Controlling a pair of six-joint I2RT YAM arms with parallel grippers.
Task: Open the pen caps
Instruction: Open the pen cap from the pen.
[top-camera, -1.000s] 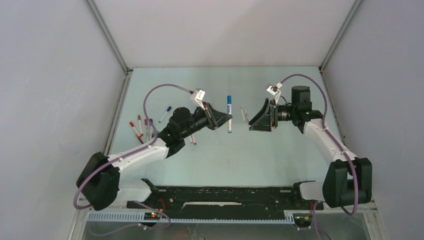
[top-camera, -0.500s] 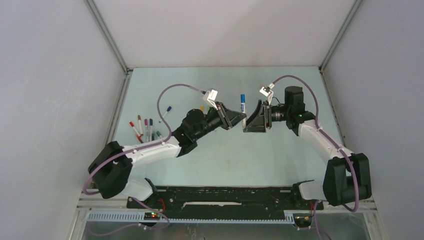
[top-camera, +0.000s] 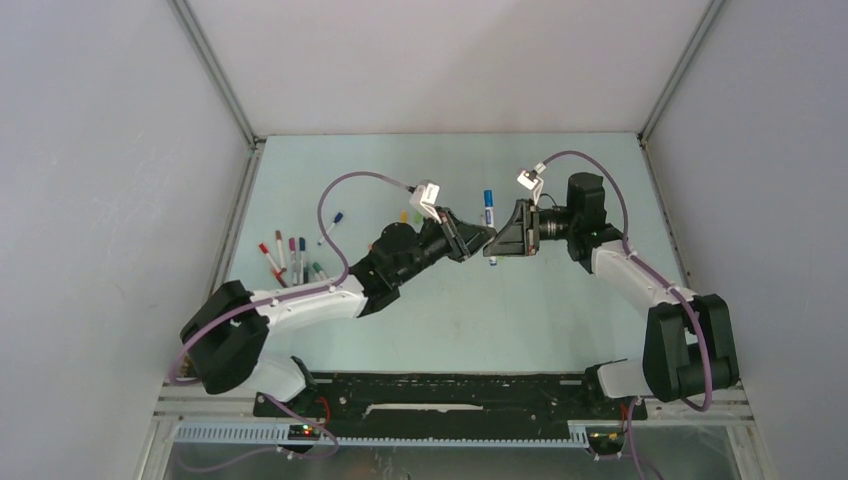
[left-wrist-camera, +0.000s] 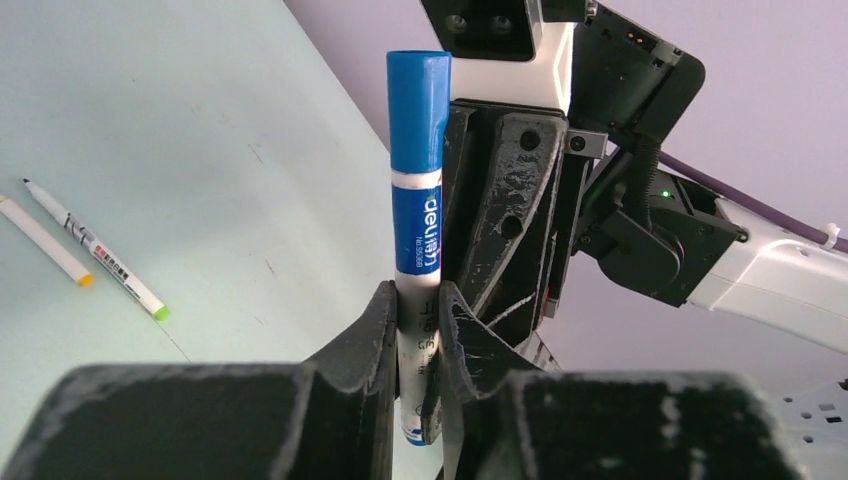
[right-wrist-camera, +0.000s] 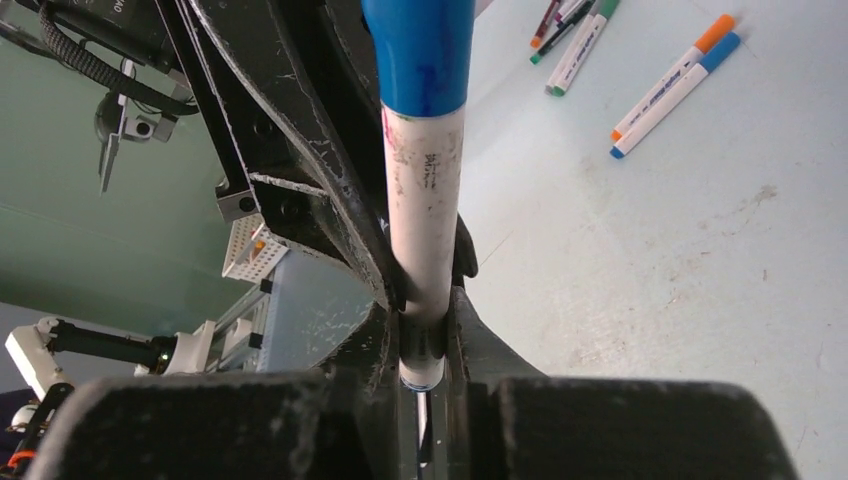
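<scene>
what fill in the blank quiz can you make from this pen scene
The marker held between the arms has a ___ cap.
The left gripper and right gripper are both ___ on its white barrel.
The cap is not yet ___.
The loose pens lie on the ___ arm's side.
Missing: blue, shut, off, left.

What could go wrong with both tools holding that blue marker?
1. The left tool and the right tool both pinch the white body of the marker. Neither seems to hold the blue cap, so pulling may not open it.
2. The tools sit almost touching, so they might bump or scrape each other.
3. Each grip covers little of the body, so the marker could slip and fall onto the table.
</scene>
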